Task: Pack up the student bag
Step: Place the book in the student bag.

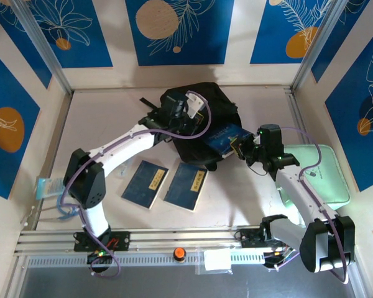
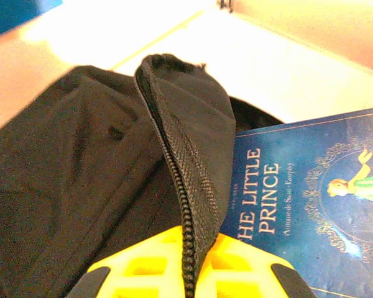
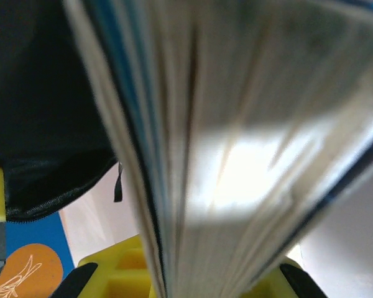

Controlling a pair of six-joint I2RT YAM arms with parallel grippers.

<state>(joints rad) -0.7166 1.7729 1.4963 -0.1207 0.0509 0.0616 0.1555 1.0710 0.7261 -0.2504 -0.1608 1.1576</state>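
The student bag (image 1: 202,102), a black fabric backpack, lies at the back middle of the table. My left gripper (image 1: 185,112) is shut on the zipper edge of the bag's flap (image 2: 186,155) and holds it up between the yellow fingers (image 2: 143,267). My right gripper (image 1: 241,149) is shut on a blue book (image 1: 224,138), "The Little Prince" (image 2: 311,186), which lies tilted at the bag's mouth. The book's page edges (image 3: 236,155) run up from between my right gripper (image 3: 193,273), with the bag's dark fabric (image 3: 43,124) to their left.
Two more blue books (image 1: 145,183) (image 1: 186,185) lie flat side by side in front of the bag. A mint-green zip case (image 1: 326,177) lies at the right, partly under the right arm. A small clear packet (image 1: 48,186) sits at the left edge.
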